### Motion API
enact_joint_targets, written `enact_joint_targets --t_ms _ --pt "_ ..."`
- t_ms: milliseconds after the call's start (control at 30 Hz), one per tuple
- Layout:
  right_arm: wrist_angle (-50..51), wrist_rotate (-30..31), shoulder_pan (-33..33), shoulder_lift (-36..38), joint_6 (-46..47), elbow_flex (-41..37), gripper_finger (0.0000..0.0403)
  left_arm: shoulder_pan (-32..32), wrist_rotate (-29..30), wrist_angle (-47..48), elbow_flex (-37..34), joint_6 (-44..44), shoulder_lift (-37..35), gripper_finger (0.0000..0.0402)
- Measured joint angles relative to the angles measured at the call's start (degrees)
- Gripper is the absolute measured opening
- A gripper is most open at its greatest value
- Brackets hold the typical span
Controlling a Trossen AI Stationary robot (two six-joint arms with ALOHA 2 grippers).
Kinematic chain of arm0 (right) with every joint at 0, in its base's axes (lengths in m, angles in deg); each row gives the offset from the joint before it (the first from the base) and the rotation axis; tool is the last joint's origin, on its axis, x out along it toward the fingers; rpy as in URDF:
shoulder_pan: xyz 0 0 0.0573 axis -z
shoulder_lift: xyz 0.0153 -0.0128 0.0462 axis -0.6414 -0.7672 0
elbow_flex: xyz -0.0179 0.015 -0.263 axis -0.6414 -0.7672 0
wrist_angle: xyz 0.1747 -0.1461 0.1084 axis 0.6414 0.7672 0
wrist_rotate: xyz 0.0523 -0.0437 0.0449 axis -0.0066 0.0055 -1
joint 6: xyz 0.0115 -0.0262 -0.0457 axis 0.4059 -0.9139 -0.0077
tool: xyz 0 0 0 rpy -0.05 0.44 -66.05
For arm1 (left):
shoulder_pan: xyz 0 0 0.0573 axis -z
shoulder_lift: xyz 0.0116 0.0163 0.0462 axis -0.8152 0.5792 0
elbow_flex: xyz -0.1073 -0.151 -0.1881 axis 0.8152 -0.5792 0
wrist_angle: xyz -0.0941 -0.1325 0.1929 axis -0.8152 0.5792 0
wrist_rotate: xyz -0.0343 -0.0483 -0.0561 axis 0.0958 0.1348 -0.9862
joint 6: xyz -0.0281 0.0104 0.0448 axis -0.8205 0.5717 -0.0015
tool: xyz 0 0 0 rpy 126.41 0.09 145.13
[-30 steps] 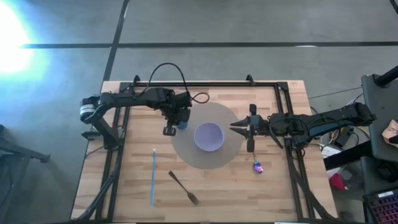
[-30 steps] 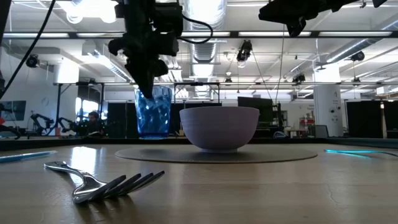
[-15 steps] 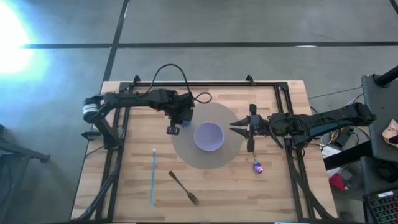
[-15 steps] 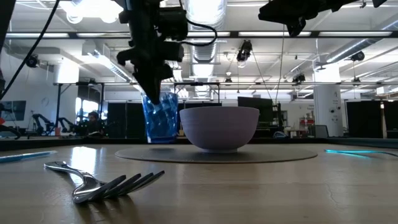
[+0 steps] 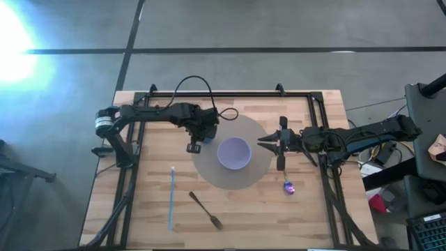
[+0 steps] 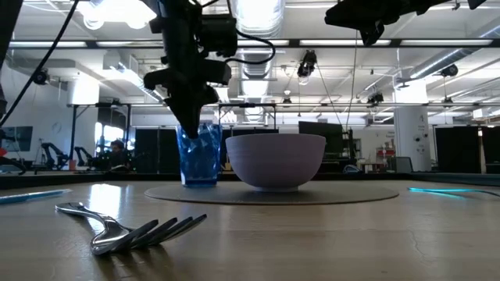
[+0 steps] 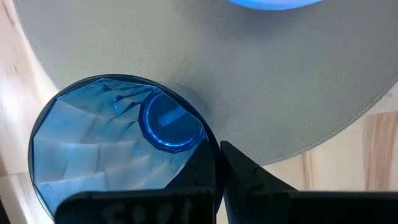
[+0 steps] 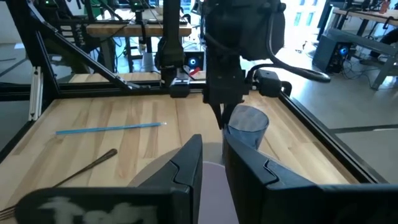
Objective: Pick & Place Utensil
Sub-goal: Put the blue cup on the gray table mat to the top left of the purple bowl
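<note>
A blue faceted plastic cup stands at the left edge of the round grey mat, just left of the lilac bowl. My left gripper is above the cup, shut on its rim, and hides most of it in the high view. My right gripper hovers slightly open over the mat's right part, holding nothing. A metal fork lies flat on the wood near the front edge. A thin blue stick lies left of the fork, and a purple spoon lies right of the mat. My left gripper holds the cup by its rim, one finger inside the cup and one outside. The fingers come from above, pointing down. The cup stands roughly upright with its base at the mat's surface.
The bowl sits in the middle of the mat, close beside the cup. A black frame rail runs along the table's far side and down both side edges. Bare wood lies between the fork and the spoon.
My left gripper has moved down and a little right toward the bowl, still shut on the cup. The cup has gone from hanging clear above the mat to having its base down at the mat's left edge.
</note>
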Motion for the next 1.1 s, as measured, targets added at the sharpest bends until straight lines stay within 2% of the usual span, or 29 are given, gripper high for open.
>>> enact_joint_targets --t_ms 400,933,1100 --pt "0.0 0.0 0.0 0.0 0.0 0.0 0.008 0.0 -0.1 -0.1 -0.2 -0.2 0.0 0.0013" --pt "0.0 0.0 0.0 0.0 0.0 0.0 0.0059 0.0 -0.8 -0.1 -0.1 -0.6 0.0 0.0026" --pt "0.0 0.0 0.0 0.0 0.0 0.0 0.0065 0.0 -0.8 -0.1 0.1 -0.8 -0.1 0.0051"
